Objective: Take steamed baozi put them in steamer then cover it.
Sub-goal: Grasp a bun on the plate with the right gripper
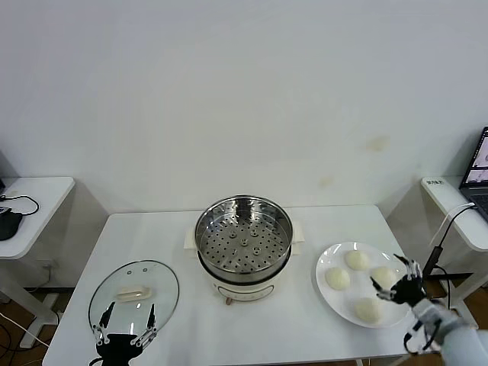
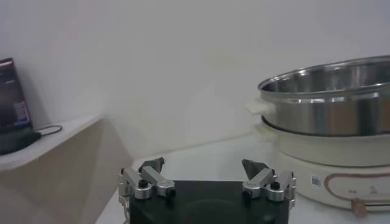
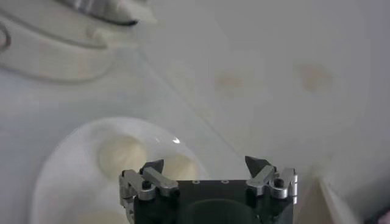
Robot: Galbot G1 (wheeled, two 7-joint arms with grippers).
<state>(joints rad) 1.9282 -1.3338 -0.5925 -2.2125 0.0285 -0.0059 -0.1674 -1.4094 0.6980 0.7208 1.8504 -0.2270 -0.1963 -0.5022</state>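
The steamer (image 1: pixel 244 236), a shiny steel pot with a perforated tray on a white base, stands mid-table with nothing in it. It also shows in the left wrist view (image 2: pixel 329 103). Several cream-white baozi (image 1: pixel 337 278) lie on a white plate (image 1: pixel 323 263) at the right. My right gripper (image 1: pixel 396 276) is open and empty above the plate's right side, by one bun (image 1: pixel 383 276). In the right wrist view, the right gripper (image 3: pixel 205 163) hovers over two buns (image 3: pixel 122 152). The glass cover (image 1: pixel 133 290) lies flat at the left. My left gripper (image 1: pixel 128 314) is open over its near edge; the left wrist view shows it (image 2: pixel 203 165) empty.
The white table (image 1: pixel 305 335) reaches well beyond both grippers, to the wall. A side table (image 1: pixel 30 198) with a black device and cable stands at the left. Another side table with a laptop (image 1: pixel 479 168) and a cable stands at the right.
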